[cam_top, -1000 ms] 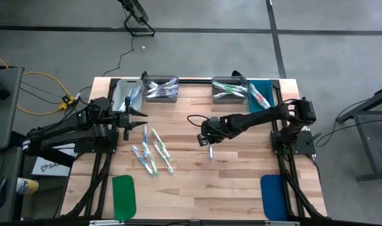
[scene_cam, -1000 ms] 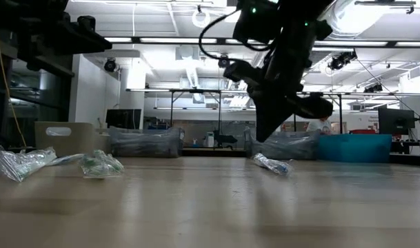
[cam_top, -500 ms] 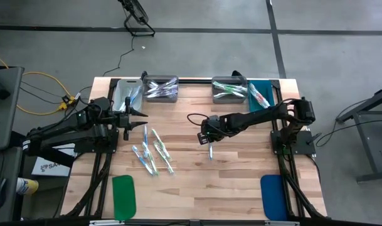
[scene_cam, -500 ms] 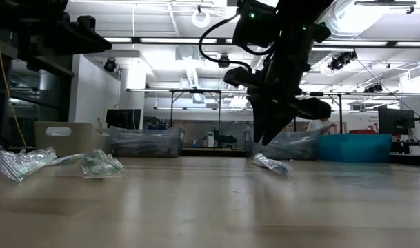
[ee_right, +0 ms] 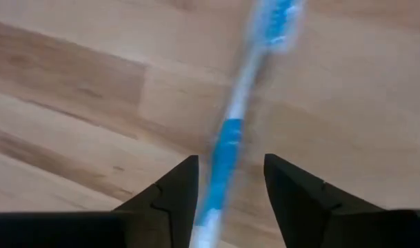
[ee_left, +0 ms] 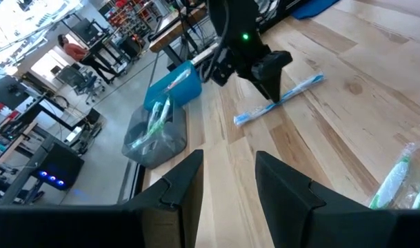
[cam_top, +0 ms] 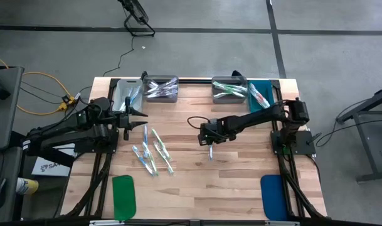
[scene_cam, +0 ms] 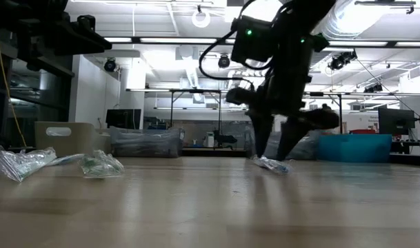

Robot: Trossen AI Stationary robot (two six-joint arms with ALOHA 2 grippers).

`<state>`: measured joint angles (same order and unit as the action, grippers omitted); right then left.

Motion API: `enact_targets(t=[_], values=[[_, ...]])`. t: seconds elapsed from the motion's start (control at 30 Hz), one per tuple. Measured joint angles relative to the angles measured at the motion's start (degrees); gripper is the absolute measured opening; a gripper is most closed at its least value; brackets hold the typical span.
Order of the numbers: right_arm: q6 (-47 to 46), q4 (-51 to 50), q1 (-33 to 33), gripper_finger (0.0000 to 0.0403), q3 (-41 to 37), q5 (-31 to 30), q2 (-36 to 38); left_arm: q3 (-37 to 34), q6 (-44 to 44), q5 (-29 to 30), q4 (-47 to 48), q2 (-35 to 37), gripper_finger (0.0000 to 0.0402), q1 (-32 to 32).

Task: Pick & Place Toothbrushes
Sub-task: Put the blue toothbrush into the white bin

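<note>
The right gripper (cam_top: 210, 143) hangs over mid-table, dark fingers (ee_right: 170, 196) parted astride a thin blue-and-white toothbrush (ee_right: 232, 134) lying on the pale wood table (cam_top: 234, 182), seemingly not gripping it. The left gripper (cam_top: 140, 113), fingers apart, waits near the loose wrapped brushes (cam_top: 152, 150).

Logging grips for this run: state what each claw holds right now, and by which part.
Nothing is held. The right claw stands open straddling the blue toothbrush, which lies on the table. The left claw is open and empty over the table's left side.
</note>
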<state>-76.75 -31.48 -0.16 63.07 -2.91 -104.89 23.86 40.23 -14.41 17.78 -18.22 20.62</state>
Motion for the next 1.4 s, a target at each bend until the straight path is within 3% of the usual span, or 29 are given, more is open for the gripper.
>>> enact_targets(t=[0.23, 0.53, 0.87, 1.1, 1.23, 1.4], values=[[-0.1, 2.3, 0.7, 0.0121, 0.2, 0.1, -2.6, 0.0, 0.0, 0.1, 0.0, 0.0, 0.0127, 0.0], [3.5, 0.7, 1.4, 0.0016, 0.2, -2.7, -2.9, 0.0, 0.5, 2.9, -0.5, 0.0, 0.0127, 0.0], [11.4, 0.3, -0.6, 0.0014, 0.1, -2.8, -2.8, 0.0, 0.7, 15.3, -2.9, -2.4, 0.0127, 0.0], [20.0, 6.2, -1.1, 0.0009, -0.1, -9.5, 0.3, 0.0, 0.6, 15.8, -8.3, -8.3, 0.0127, 0.0], [29.9, 12.8, -1.0, 0.0008, 0.0, -12.6, 2.7, 0.0, 0.1, 15.6, -10.0, -13.7, 0.0127, 0.0], [45.2, 25.6, -1.0, 0.0007, 0.0, -16.3, 3.6, 0.0, -1.8, 10.4, -17.3, -21.4, 0.0127, 0.0]])
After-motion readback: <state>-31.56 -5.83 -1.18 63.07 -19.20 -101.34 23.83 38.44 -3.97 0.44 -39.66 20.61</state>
